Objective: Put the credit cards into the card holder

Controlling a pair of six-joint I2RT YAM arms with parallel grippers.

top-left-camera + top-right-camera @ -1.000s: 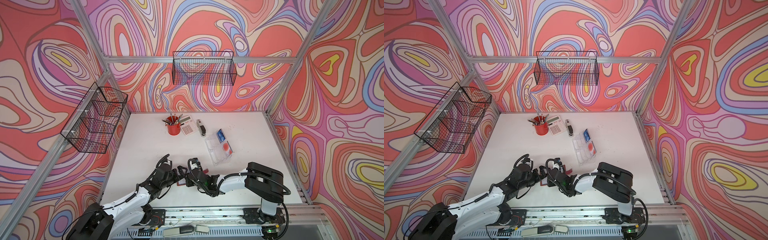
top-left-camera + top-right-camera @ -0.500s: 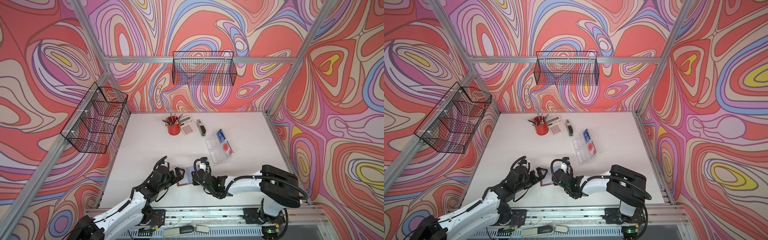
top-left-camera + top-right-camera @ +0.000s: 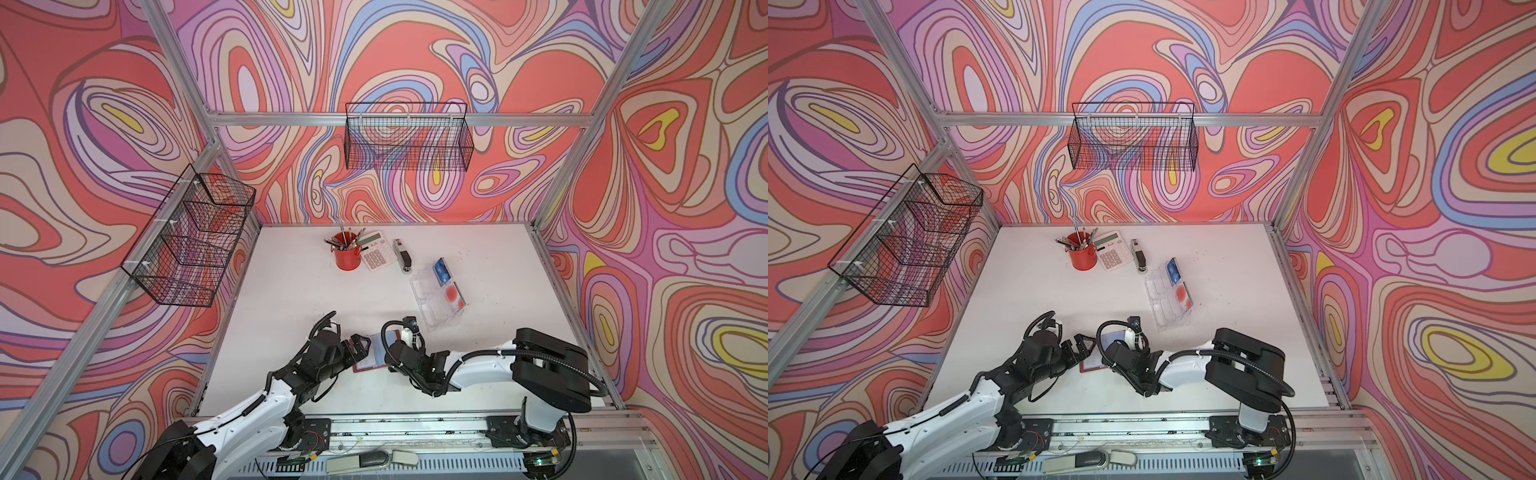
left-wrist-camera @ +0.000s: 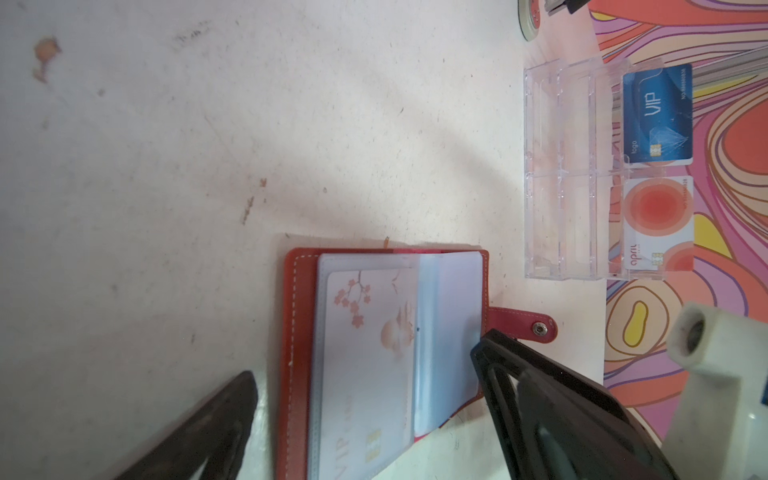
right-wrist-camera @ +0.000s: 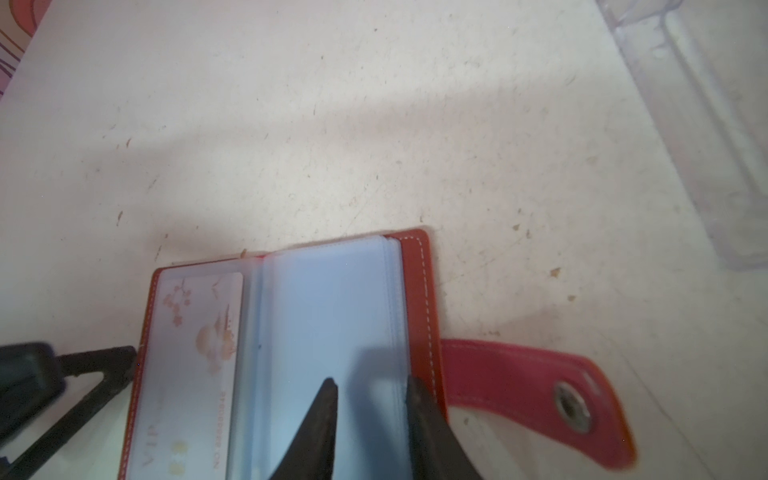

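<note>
Left wrist view, unlike right's, shows credit cards [image 4: 658, 112] in tray [image 4: 557, 166]; left fingers [image 4: 540, 395] spread, right fingers [image 5: 324, 415] ajar.

Swirl-patterned walls [image 3: 415, 62] enclose a scuffed white table [image 3: 291, 291].

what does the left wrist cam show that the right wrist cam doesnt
Only the left wrist view: a blue VIP credit card and a pale credit card with a red-orange circle, in compartments of the clear acrylic compartmented tray.
Only the right wrist view: the right gripper end-on, jaws narrowly apart over blank clear sleeves; whether they pinch one is unclear.
Both: the open red leather-look card holder with its snap tab, a pale blossom-print card sleeved inside; the tray is a blurred corner in the right wrist view.
</note>
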